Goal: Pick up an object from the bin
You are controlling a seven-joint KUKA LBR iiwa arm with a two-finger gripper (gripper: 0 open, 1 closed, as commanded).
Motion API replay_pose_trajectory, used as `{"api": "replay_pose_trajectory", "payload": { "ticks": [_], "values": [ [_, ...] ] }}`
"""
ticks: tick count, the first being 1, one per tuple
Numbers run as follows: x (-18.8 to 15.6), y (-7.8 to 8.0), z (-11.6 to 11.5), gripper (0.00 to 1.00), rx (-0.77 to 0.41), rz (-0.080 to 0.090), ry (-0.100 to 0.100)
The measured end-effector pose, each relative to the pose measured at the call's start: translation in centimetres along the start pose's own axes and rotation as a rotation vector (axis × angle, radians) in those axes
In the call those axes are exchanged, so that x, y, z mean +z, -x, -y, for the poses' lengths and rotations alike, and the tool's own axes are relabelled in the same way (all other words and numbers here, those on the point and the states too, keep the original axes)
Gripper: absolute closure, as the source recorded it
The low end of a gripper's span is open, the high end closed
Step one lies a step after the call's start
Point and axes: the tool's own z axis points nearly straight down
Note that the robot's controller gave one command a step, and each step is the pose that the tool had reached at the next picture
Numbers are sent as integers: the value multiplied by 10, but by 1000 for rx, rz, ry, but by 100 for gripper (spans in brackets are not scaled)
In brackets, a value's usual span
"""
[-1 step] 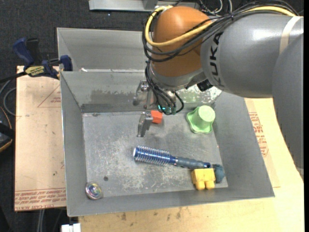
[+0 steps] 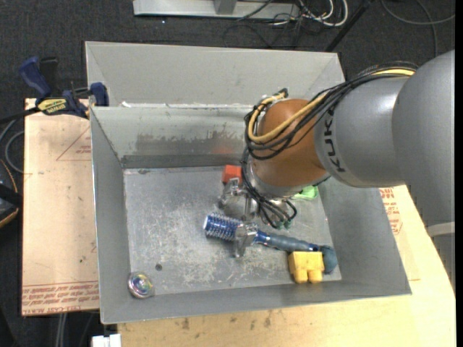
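My gripper (image 2: 237, 217) hangs low over the middle of the bin floor, under the orange wrist cover. Its jaws stand open, one metal fingertip (image 2: 231, 192) toward the back and the other (image 2: 241, 243) toward the front. A blue brush (image 2: 221, 227) with a coiled bristle head lies on the floor. Its head sits just left of the gap between the fingers, and its blue handle runs right toward the front right corner. The front fingertip touches or nearly touches the brush's neck. A small red-orange block (image 2: 232, 172) lies just behind the gripper.
A yellow block (image 2: 305, 267) rests against the brush handle's end near the front right. A green thing (image 2: 310, 191) peeks out to the right under the wrist cover. A small clear ball (image 2: 140, 285) sits in the front left corner.
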Motion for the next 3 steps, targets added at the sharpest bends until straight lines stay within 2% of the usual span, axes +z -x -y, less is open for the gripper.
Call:
{"api": "replay_pose_trajectory", "payload": {
  "ticks": [1,2,3],
  "values": [
    [-26,-14,-7,0,66,-9,-4],
    [-25,-18,4,0,204,-11,-5],
    [-2,-22,-9,0,340,2,-6]
  ]
}}
